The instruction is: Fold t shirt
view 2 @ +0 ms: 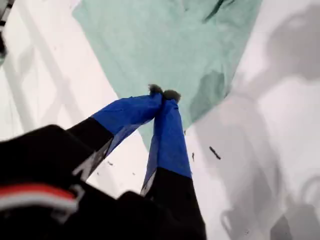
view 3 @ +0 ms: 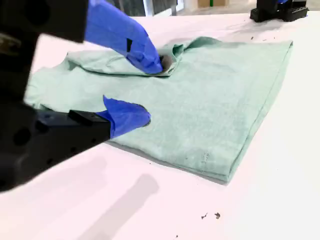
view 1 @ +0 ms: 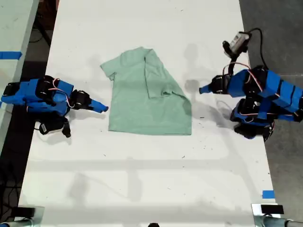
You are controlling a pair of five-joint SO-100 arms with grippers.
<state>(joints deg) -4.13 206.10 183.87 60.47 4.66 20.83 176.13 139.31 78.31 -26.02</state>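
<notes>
Pale mint-green cloth t shirt (view 1: 142, 104), flat on white desk (view 1: 142, 179), one sleeve folded inward. My second gripper (view 3: 150, 92): claw wide, nearest, at the shirt's side edge. My first gripper (view 2: 164, 94): claw closed, empty, just off the opposite edge.

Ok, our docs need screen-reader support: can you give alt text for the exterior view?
A pale mint t shirt lies partly folded on a white table, one sleeve turned over its front. One blue arm at the exterior view's left and another arm at its right point toward it.
</notes>
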